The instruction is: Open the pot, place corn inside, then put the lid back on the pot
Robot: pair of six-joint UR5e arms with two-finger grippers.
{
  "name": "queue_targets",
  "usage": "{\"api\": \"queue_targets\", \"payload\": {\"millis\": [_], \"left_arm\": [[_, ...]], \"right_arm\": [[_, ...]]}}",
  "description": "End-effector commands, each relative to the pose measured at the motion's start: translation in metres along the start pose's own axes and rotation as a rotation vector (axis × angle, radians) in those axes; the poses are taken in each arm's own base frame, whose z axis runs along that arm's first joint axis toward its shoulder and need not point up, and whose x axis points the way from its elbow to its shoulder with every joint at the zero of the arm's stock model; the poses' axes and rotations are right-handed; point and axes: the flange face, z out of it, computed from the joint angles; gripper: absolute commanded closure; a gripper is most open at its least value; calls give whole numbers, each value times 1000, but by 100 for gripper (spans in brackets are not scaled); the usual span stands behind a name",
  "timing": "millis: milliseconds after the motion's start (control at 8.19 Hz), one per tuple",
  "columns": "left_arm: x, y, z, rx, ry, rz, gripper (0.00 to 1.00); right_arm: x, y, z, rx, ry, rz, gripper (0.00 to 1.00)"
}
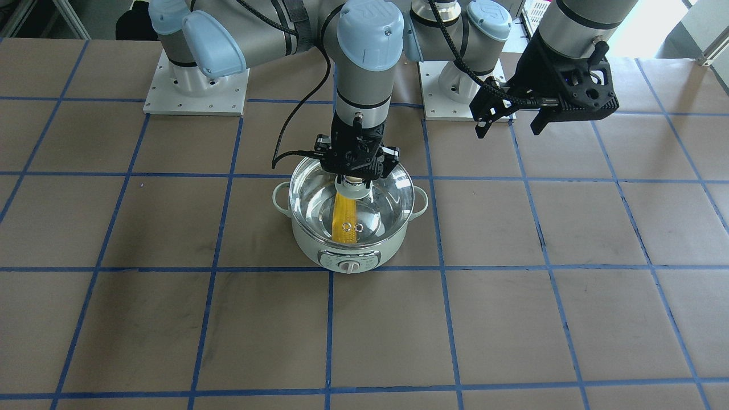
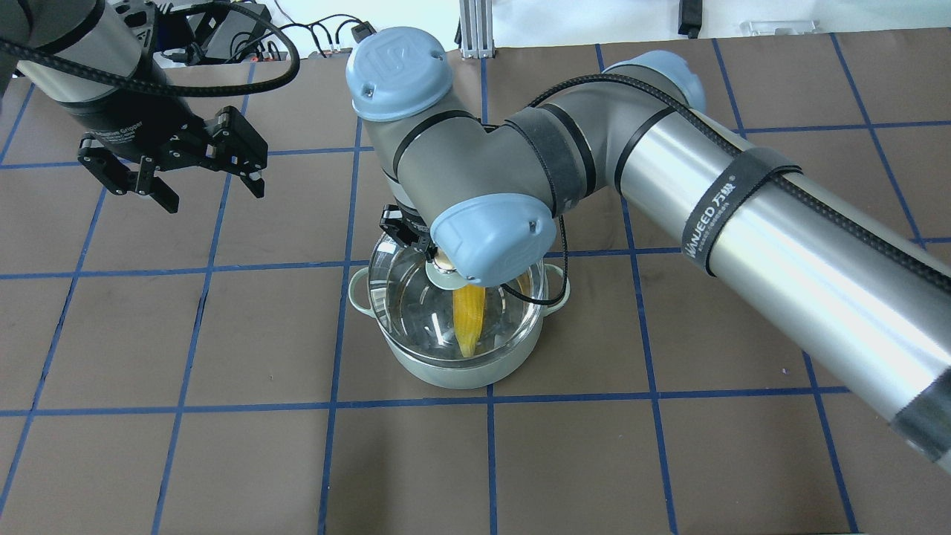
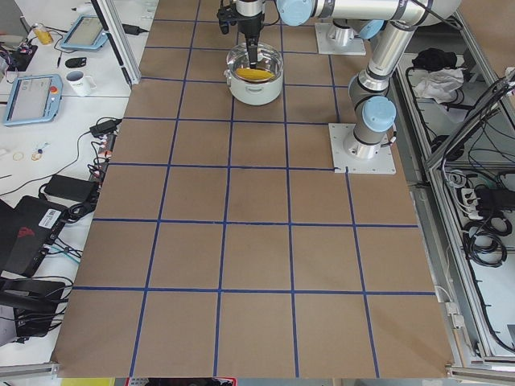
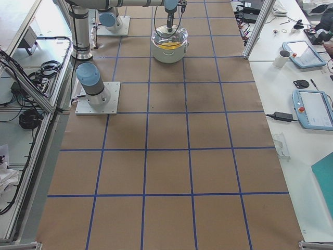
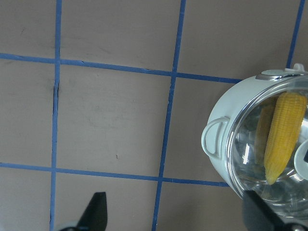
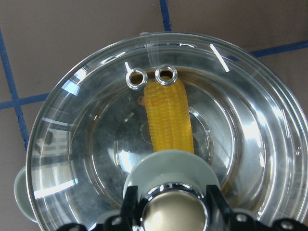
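Observation:
The pale mint-green pot stands at mid-table, and also shows in the overhead view. The yellow corn lies inside it, seen through the glass. The clear glass lid sits over the pot's rim. My right gripper comes straight down and is shut on the lid's knob, with a finger on each side. My left gripper is open and empty. It hovers above the table, well off to the pot's side. The left wrist view shows the pot and corn at its right edge.
The brown table cover carries a blue tape grid. The two arm base plates stand behind the pot. In the side views, benches with tablets and a mug run along the side of the table opposite the arm bases.

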Motion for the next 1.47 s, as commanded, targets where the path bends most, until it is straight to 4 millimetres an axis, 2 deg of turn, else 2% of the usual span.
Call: {"api": "queue_targets", "payload": {"millis": [0,489,1344], "left_arm": [[1,0,-2,10,12,2,0],[2,-6,-6,76,22,-5,0],[2,-6,-4,72,12,6,0]], "right_arm": [[4,6,11,-16,8,7,66],[2,7,12,-26,-10,-1,66],[1,6,10,-13,-19,-7,64]]}}
